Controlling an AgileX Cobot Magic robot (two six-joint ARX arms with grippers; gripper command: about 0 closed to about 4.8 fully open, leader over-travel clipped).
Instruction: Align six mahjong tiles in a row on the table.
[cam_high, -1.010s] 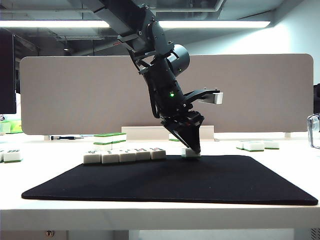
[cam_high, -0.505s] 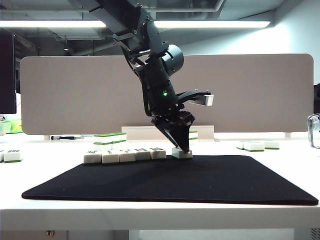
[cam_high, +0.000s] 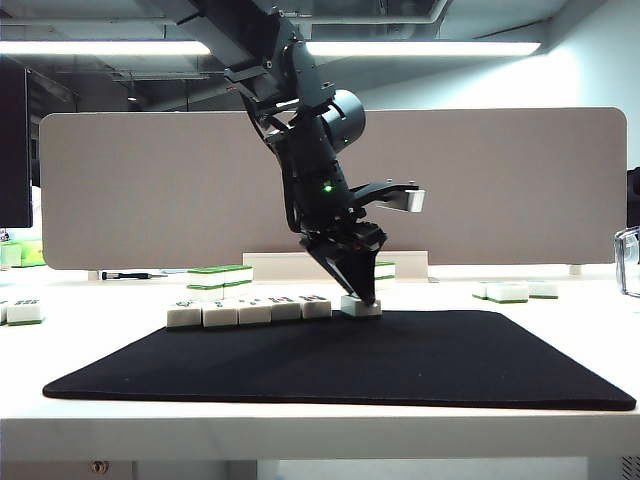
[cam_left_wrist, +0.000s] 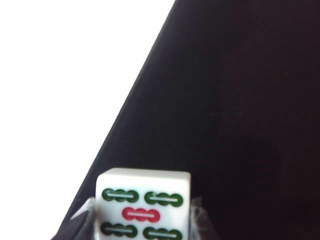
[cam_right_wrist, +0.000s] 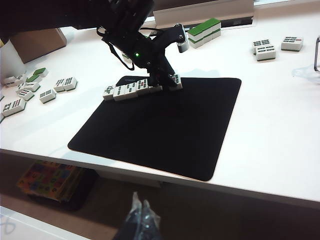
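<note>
Mahjong tile (cam_left_wrist: 143, 206), small rigid white block, light, slick-faced: pinched on its short sides by left gripper (cam_left_wrist: 143, 220); right gripper (cam_right_wrist: 138, 220) parked near, fingers together, empty.

No readable words or numbers; the held tile (cam_left_wrist: 143, 205) bears four green and one red bamboo marks.

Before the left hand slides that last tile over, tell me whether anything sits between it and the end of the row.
Nothing visible does. The left hand holds the tile; only bare black mat separates it from the row.
</note>
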